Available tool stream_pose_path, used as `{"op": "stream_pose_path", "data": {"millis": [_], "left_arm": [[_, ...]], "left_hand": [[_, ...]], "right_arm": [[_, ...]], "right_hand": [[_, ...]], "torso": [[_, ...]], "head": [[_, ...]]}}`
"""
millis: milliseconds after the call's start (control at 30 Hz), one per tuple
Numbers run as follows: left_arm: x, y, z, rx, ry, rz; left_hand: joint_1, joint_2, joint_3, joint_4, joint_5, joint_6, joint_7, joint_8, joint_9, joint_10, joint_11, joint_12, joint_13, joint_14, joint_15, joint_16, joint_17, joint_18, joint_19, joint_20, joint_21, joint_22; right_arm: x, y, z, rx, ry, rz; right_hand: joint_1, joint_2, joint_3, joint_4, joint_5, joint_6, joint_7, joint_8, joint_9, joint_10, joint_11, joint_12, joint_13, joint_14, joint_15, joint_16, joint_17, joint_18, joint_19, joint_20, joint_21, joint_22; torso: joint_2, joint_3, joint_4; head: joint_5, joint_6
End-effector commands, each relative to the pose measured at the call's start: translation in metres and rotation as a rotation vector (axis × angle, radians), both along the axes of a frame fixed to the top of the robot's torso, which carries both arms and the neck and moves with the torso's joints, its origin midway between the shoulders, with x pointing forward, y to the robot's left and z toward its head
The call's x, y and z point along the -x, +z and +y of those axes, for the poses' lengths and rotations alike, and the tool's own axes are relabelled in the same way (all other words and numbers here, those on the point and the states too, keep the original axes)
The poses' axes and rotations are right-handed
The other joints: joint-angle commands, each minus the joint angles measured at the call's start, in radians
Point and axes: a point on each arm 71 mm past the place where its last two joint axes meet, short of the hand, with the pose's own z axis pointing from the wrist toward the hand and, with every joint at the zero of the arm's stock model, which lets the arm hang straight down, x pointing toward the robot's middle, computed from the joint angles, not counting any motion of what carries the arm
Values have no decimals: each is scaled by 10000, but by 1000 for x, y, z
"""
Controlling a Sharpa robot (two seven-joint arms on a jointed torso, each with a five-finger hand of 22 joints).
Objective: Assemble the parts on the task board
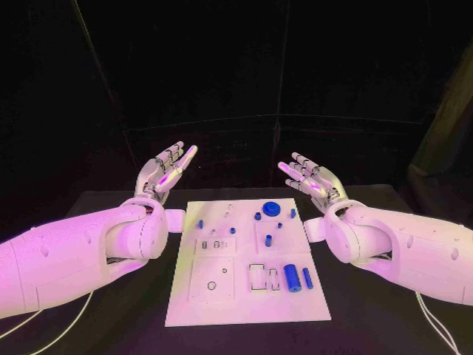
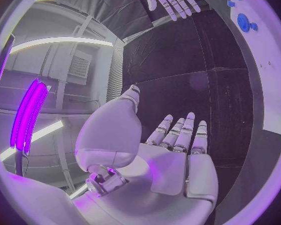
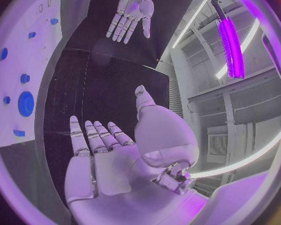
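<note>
Holding both of my hands up with the palms open, I grasp nothing in either of them. In the head view my left hand (image 1: 164, 174) is in the upper left of the middle area, above the far left corner of the task board (image 1: 247, 307), and its fingers are straight and slightly apart. My right hand (image 1: 311, 177) is in the upper right of the middle area, above the far right corner of the board, also with released, spread fingers. The 2 hands are well apart and neither touches the board or the black table (image 1: 375, 325). The task board lies flat in the lower middle of the frame, between my 2 arms. On it I see several blue parts: a round blue disc (image 1: 270, 207) near the far edge, some small blue pegs (image 1: 200, 223) around it, and in the lower right part of the board a thick blue cylinder (image 1: 292, 277) lying next to a thinner blue rod (image 1: 307, 278). In the left wrist view my left palm (image 2: 178, 165) is empty, and the board's edge with the blue disc (image 2: 243, 22) is in the upper right. In the right wrist view my right palm (image 3: 109, 175) is empty too, and the disc (image 3: 25, 103) is at the left side.
</note>
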Motion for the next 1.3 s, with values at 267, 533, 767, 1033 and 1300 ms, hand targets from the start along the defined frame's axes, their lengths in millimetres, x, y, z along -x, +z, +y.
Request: {"op": "stream_pose_path", "data": {"millis": [267,533,767,1033,1300], "left_arm": [[-3,2,2,430,-231,-376],[-2,3,7,636,-520,-339],[2,5,11,556,-1016,-446],[16,12,13,309,-1524,-753],[33,19,2,591,-2229,-777]], "left_hand": [[226,14,15,81,42,133,830,50,17,138,44,74,14,201,26,66,32,176,56,99,70,27],[830,310,-12,-428,8,2768,1347,552,267,4230,530,868,366,4423,273,1381,593,-40,4796,167,1855,953],[1385,434,-168,-1169,-13,5633,942,1086,411,7022,-21,1530,423,6636,-383,1966,843,309,7040,-165,2683,1154],[1844,476,-290,-1771,-14,6440,696,1065,331,8093,-333,1490,415,7814,-752,2065,1290,301,8032,-544,2875,1115],[1883,512,-367,-1923,-12,6447,740,901,299,8078,-286,1249,375,7724,-702,1800,1382,280,8012,-519,2732,1006]], "right_arm": [[-4,0,-5,777,1580,-253],[-13,2,-17,2081,1466,-1336],[-25,12,-16,3841,2018,-2385],[-40,30,-7,7389,3183,-3499],[-49,42,11,11031,3566,-4314]], "right_hand": [[877,70,6,-332,78,501,1228,107,64,526,233,117,66,560,159,105,57,97,270,81,163,71],[2572,127,515,-1631,-76,5292,1256,1187,609,6441,209,1341,520,6435,-6,1331,480,945,4007,35,1689,763],[2787,239,702,-2239,-74,7537,874,1381,563,8150,-326,1298,375,8515,-627,1564,423,1144,5541,-362,2550,1007],[2729,253,883,-2853,-13,8518,546,1173,478,9530,-739,935,401,10657,-1350,1877,670,1140,7188,-1196,4150,1755],[2480,-63,797,-2838,-116,8957,291,888,461,10230,-1103,579,408,12968,-1944,3240,1624,1113,8243,-1794,6242,2952]], "torso": [[-1,-8,3],[20,-39,30],[275,-48,61],[762,-52,179],[1326,-116,433]], "head": [[-75,4],[-74,9],[-109,94],[-253,312],[-455,502]]}}
